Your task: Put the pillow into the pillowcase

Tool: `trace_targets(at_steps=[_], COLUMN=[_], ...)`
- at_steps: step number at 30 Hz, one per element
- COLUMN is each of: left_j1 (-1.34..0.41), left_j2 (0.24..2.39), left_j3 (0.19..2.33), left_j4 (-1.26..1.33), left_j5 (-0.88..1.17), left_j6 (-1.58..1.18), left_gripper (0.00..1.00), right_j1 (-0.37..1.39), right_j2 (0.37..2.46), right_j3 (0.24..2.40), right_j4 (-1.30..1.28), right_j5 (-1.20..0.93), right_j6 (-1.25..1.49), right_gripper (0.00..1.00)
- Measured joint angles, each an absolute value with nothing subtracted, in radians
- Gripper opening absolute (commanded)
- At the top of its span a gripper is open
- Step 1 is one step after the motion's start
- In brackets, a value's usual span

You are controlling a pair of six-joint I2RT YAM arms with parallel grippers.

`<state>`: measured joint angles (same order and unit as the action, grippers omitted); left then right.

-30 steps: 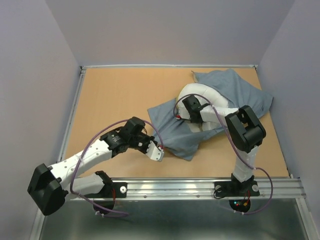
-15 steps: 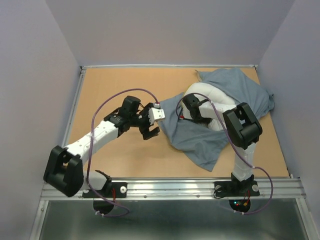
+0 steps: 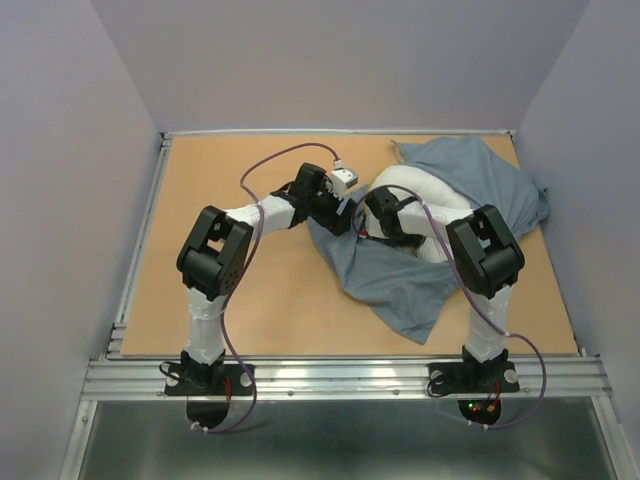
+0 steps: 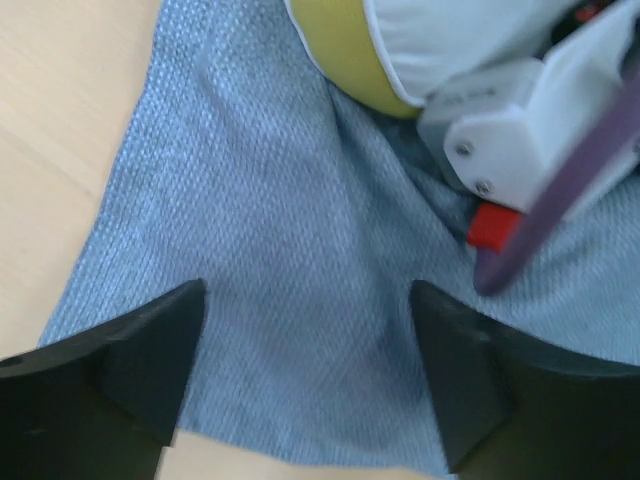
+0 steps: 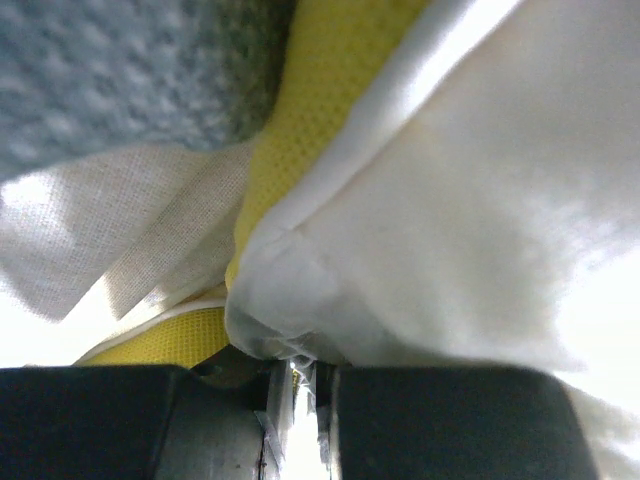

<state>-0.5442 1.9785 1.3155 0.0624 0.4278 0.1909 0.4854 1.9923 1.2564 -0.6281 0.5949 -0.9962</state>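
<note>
The white pillow (image 3: 412,186) lies at the back right, partly inside the grey-blue pillowcase (image 3: 395,280), which drapes round it and spreads toward the front. In the right wrist view my right gripper (image 5: 300,368) is shut on a fold of the pillow (image 5: 450,200) next to its yellow band (image 5: 300,100); from above the right gripper (image 3: 383,224) sits at the pillow's left end. My left gripper (image 3: 337,214) hangs open over the pillowcase's left edge. Its black fingers (image 4: 130,370) straddle bare cloth of the pillowcase (image 4: 280,230), with nothing between them.
The wooden table (image 3: 230,180) is walled at the back and both sides, with a metal rail along the front. My two wrists are close together, and the right gripper's white housing (image 4: 520,120) and purple cable show in the left wrist view.
My left gripper has opened, letting go of the pillowcase's front edge, and swung back and right to the cloth beside the pillow. The pillowcase's front part has shifted right. The right gripper stays shut.
</note>
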Motion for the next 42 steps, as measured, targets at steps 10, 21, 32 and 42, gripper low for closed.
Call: trace_targets(at_steps=[10, 21, 32, 42], left_j1=[-0.59, -0.357, -0.207, -0.193], left_j2=[2.091, 1.952, 1.918, 1.918], left_j3=[1.409, 1.331, 1.332, 1.333], left_j4=[0.002, -0.06, -0.159, -0.17], left_j5=[0.282, 0.36, 0.451, 0.501], left_j6=[0.175, 0.277, 0.41, 0.431], left_gripper=[0.0, 0.0, 0.0, 0.0], right_j1=[0.478, 0.372, 0.352, 0.363], right_j2=[1.992, 1.971, 2.109, 1.999], right_j3=[1.276, 1.382, 1.642, 1.386], right_j4=[-0.659, -0.738, -0.894, -0.589], right_j5=[0.572, 0.391, 0.15, 0.314], right_j6=[-0.964, -0.929, -0.765, -0.805], right_gripper=[0.01, 0.0, 0.0, 0.01])
